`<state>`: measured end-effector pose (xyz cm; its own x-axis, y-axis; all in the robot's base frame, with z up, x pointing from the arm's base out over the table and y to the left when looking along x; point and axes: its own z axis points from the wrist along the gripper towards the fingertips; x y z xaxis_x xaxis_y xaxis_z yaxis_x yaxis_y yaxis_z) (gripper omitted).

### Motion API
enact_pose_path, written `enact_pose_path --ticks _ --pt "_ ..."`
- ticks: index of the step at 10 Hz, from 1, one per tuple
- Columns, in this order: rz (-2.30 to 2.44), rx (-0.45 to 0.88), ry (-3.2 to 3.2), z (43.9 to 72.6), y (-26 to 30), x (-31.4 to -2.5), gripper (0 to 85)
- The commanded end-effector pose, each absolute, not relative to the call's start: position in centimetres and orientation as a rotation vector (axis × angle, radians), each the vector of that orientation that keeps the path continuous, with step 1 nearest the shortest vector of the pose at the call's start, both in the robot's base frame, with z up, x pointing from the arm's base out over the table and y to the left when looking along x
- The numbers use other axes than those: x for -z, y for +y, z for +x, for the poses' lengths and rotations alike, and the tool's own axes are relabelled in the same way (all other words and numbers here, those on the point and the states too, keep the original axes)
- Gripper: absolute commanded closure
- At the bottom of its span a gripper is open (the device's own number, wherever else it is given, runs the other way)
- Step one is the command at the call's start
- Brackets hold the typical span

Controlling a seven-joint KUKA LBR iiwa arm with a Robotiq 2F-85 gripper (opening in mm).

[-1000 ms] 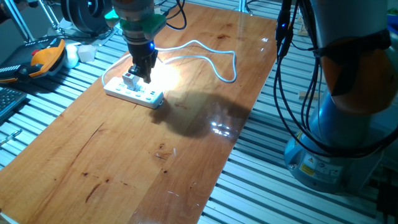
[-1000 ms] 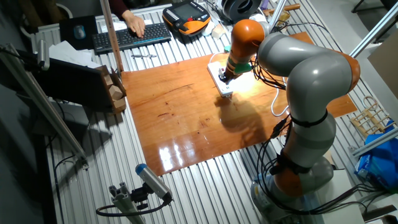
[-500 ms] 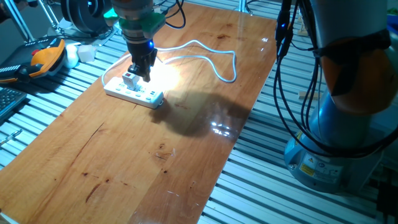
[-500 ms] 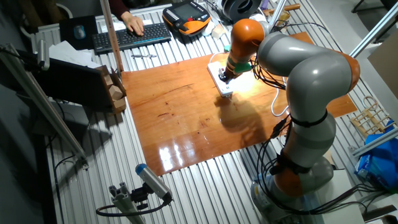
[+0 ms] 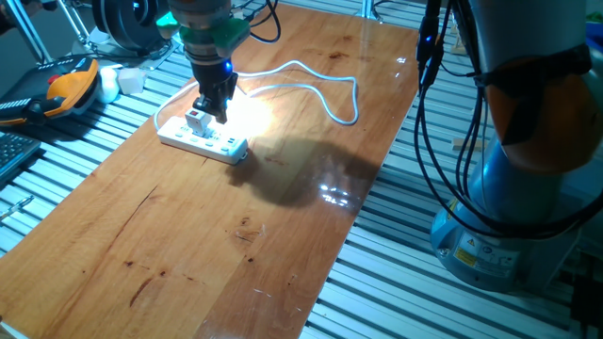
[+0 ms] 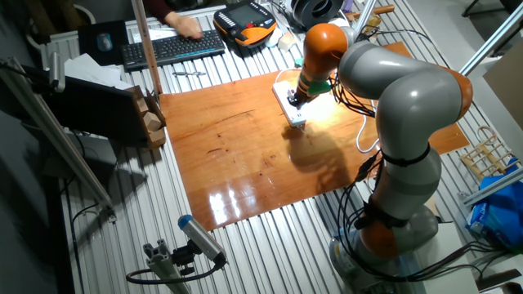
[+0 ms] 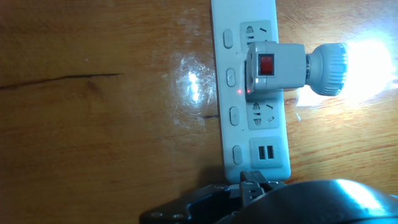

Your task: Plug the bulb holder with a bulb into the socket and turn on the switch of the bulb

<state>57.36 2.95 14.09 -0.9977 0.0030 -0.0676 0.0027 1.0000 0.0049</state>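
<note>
Looking down through the hand view, I see the bulb holder (image 7: 275,66) seated in the socket (image 7: 249,93), plugged into the second outlet from the far end, its bulb (image 7: 348,65) sticking out sideways over the desk (image 7: 93,124) and glowing bright. The switch (image 7: 267,65) shows red on the holder's square face. My hand (image 5: 213,105) hangs right above the holder, and its fingers are fully shut and hold nothing. From one fixed view, the strip's white cable (image 5: 320,89) loops away across the wood, lit by the glow.
</note>
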Motion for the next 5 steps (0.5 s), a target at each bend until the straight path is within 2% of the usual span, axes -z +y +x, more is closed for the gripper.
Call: enact_pose_path --ticks 1,5 --pt "0.004 -0.01 3.072 57.37 2.94 -14.1 85.0" --pt "0.004 -0.008 3.072 57.5 2.99 -14.09 85.0"
